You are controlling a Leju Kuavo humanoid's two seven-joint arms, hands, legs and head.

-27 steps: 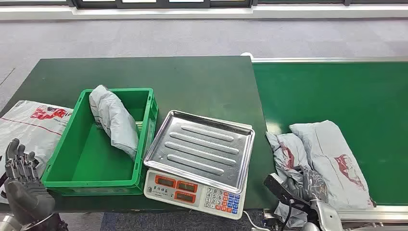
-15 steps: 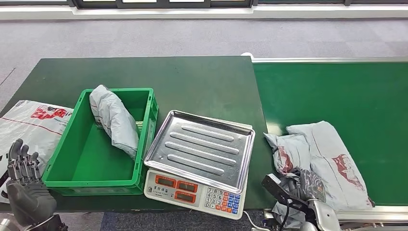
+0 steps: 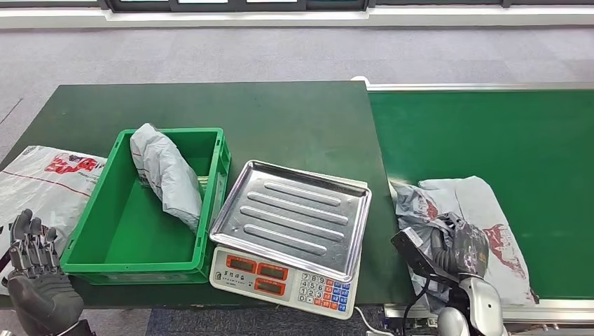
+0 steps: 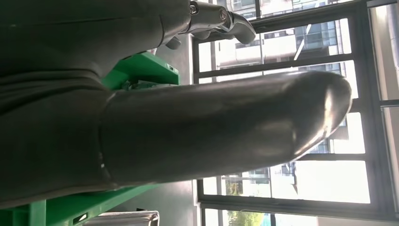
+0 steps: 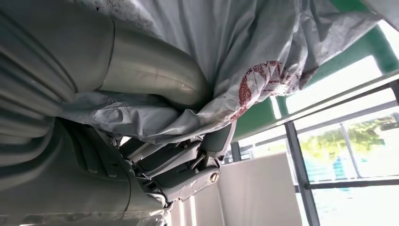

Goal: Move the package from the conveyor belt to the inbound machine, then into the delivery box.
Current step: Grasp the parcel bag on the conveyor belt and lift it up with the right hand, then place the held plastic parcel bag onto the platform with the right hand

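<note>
A crumpled grey package with red print lies at the near left end of the green conveyor belt. My right hand grips its near edge; in the right wrist view the thumb and fingers pinch a fold of the grey package. The weighing scale with its steel tray stands just left of the belt. The green delivery box sits further left and holds another grey package. My left hand hovers near the box's near left corner, fingers spread, holding nothing.
A white package with red print lies on the dark green table left of the box. The belt's metal rim runs along its near edge. Grey floor lies beyond the table. The left wrist view shows the green box wall beside my thumb.
My right hand has moved forward and up with the package's near edge, and the package has bunched and shifted on the belt. My left hand has barely moved.
</note>
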